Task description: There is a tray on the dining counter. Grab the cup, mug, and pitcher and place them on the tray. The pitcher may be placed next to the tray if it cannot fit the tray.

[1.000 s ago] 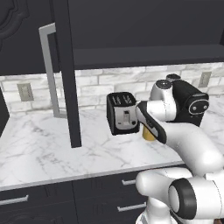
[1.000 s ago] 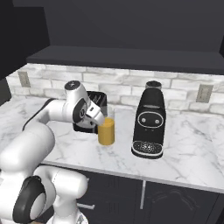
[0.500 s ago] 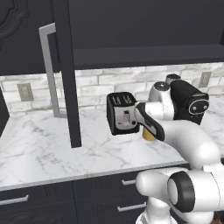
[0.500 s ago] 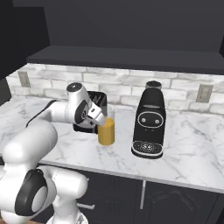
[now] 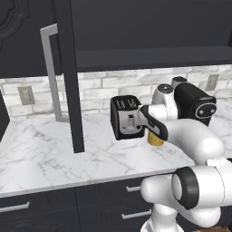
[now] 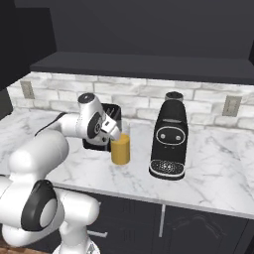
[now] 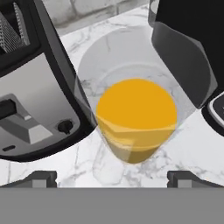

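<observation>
On the marble bench (image 6: 208, 188) backed by white brick, I see the pitcher (image 6: 120, 149) standing upright between a black toaster (image 6: 101, 130) and a black coffee machine (image 6: 169, 140). From the right base camera the pitcher sits just beside the toaster's front corner and a little apart from the coffee machine, its orange juice filling the lower part of the clear glass. From the left base camera only a sliver of the pitcher (image 5: 156, 139) peeks out behind my arm, next to the toaster (image 5: 128, 118), with the coffee machine (image 5: 195, 102) further back on the right.

My tool (image 7: 112, 177) hangs above the pitcher (image 7: 135, 118), looking almost straight down into its mouth at the round orange surface of the juice. Both fingertips (image 7: 41, 177) show at the bottom of the hand camera, spread wide with the pitcher's base between them in the picture; the tool is released and grips nothing. I cannot tell how far above the rim it hangs. The toaster (image 7: 35, 92) lies to the left of that view and the coffee machine (image 7: 183, 48) to the upper right.

A tall dark cabinet door with a grey handle (image 5: 50, 72) stands open at the left.
</observation>
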Tool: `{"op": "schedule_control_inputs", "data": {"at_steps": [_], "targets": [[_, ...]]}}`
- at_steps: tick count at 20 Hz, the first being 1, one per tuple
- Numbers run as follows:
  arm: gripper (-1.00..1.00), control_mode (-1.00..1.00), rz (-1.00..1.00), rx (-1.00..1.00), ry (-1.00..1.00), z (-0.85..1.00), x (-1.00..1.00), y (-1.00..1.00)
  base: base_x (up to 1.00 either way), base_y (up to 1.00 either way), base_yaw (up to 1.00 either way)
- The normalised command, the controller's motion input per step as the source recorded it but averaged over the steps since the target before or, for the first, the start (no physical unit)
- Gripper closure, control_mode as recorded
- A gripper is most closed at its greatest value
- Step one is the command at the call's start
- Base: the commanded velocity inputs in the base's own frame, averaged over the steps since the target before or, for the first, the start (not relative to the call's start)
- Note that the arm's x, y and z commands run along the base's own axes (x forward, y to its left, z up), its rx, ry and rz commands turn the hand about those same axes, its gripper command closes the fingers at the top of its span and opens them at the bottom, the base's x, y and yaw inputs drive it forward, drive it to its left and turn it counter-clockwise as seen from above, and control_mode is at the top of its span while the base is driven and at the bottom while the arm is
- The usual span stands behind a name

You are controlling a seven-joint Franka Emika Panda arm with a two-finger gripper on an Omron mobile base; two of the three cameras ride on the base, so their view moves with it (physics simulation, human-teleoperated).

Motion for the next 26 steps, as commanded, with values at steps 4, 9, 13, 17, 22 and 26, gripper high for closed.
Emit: {"op": "schedule_control_inputs", "data": {"at_steps": [4, 9, 13, 17, 22, 26], "targets": [[-1.00, -1.00, 0.00, 0.00, 0.00, 0.00, 0.17, -0.05, 0.00, 0.00, 0.00], [-1.00, -1.00, 0.00, 0.00, 0.01, 0.00, 0.03, -0.14, 0.00, 0.00, 0.00], [-1.00, -1.00, 0.00, 0.00, 0.02, -0.01, 0.01, -0.06, 0.00, 0.00, 0.00], [-1.00, -1.00, 0.00, 0.00, 0.04, -0.07, 0.00, 0.00, 0.00, 0.00, 0.00], [-1.00, -1.00, 0.00, 0.00, 0.05, -0.12, 0.00, 0.00, 0.00, 0.00, 0.00], [-1.00, -1.00, -0.01, 0.00, 0.01, -0.16, 0.07, 0.00, 0.00, 0.00, 0.00]]}}
